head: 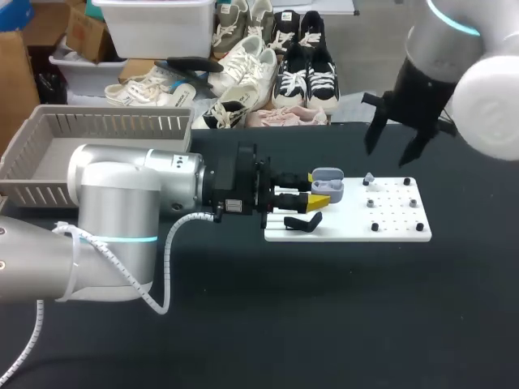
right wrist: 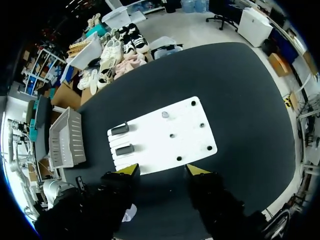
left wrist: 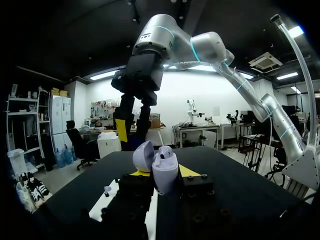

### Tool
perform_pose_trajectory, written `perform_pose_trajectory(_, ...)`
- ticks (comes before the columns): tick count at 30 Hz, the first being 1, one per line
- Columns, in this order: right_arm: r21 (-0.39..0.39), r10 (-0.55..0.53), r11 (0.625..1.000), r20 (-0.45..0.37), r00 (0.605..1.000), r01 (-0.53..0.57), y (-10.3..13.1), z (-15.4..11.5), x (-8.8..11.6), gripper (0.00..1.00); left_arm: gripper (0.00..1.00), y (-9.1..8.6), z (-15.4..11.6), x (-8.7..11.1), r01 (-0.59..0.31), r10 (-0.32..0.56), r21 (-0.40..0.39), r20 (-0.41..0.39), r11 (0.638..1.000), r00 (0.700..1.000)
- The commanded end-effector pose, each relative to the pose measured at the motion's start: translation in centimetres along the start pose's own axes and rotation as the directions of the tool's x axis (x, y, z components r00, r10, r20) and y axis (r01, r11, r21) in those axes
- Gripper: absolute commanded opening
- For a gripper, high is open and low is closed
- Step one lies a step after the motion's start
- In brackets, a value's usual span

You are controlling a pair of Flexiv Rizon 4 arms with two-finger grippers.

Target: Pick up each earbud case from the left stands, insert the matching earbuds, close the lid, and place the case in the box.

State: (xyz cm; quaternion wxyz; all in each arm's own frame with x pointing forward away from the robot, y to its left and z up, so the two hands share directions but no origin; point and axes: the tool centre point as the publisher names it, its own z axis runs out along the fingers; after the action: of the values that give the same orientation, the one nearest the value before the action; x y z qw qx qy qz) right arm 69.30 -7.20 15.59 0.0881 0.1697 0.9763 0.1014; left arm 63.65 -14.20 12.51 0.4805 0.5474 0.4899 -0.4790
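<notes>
A lavender earbud case (head: 328, 183) with its lid up is held over the left end of the white board (head: 349, 228); my left gripper (head: 318, 188) is shut on it. In the left wrist view the case (left wrist: 165, 175) sits between the yellow fingertips (left wrist: 187, 171), one earbud (left wrist: 165, 150) seated inside. Another earbud (head: 368, 177) rests on the board (right wrist: 165, 135), also seen as a small grey earbud (right wrist: 165, 114) from the right wrist. My right gripper (head: 387, 154) hangs open and empty high above the board's far side; its tips (right wrist: 129, 170) frame the board's near edge.
Two black stands (right wrist: 123, 139) sit on the board's left end, one of them the stand (head: 304, 223) beside the case. Several black pegs (head: 413, 203) dot the board. A grey slatted basket (head: 49, 154) stands at the far left of the table.
</notes>
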Motion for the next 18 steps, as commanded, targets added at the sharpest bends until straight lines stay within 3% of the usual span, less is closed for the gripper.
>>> perform_pose_trajectory(1,0.042,-0.021,0.999,0.001,1.000,0.020,1.3,3.1,-1.1,0.55,0.00,-0.1,0.0,0.0,-0.002,0.002,-0.005,0.001,1.000,1.000)
perform_pose_trajectory(12,0.043,0.036,0.998,-0.002,0.999,-0.036,1.3,8.5,-4.3,0.44,0.00,-0.1,0.0,0.0,-0.002,0.002,-0.005,0.001,1.000,1.000)
perform_pose_trajectory(18,0.035,0.062,0.997,-0.013,0.998,-0.062,0.7,10.1,-5.1,0.47,0.00,-0.1,0.0,0.0,-0.002,0.002,-0.005,0.001,1.000,1.000)
